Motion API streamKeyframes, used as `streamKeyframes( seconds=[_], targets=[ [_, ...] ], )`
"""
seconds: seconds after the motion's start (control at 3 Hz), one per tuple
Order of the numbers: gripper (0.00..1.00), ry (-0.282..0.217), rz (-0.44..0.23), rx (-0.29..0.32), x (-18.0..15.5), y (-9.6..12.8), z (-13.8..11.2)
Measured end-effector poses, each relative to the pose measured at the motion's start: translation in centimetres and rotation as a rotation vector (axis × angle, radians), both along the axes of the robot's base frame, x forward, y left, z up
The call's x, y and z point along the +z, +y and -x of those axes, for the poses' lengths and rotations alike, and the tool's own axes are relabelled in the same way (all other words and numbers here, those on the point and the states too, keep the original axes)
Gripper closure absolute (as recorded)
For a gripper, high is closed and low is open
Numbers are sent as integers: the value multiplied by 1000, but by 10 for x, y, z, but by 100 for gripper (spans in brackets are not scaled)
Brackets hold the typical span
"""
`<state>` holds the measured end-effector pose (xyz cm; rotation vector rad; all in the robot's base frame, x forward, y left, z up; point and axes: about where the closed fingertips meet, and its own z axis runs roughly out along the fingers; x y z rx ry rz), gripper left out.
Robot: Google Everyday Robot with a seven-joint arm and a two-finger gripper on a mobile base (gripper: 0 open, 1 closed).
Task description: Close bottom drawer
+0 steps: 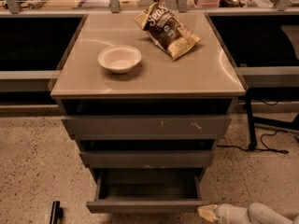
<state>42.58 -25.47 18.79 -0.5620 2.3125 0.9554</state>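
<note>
Bottom drawer (145, 205): sitting pulled out toward the near side, lowest of three, dark box showing. Gripper (208, 213): hovering low at near right, just beside the drawer front's right end; whether it is wide or narrow cannot be told. Cabinet top (196, 73): carrying a white bowl (119, 58) at left and a chip bag (167, 29) farther right.

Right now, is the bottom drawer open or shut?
Open: the bottom drawer is pulled well out, its shallow dark box exposed. The gripper is at lower right, near the drawer's front corner.
</note>
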Motion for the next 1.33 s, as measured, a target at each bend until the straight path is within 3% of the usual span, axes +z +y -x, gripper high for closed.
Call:
streamKeyframes(
  seconds=[0.33, 0.67, 1.0, 1.33],
  targets=[
    [100, -45, -1, 15, 9, 0, -25],
    [100, -56, -6, 16, 9, -3, -39],
    [100, -32, 12, 34, -3, -10, -64],
    [100, -33, 14, 35, -2, -10, -65]
  ],
)
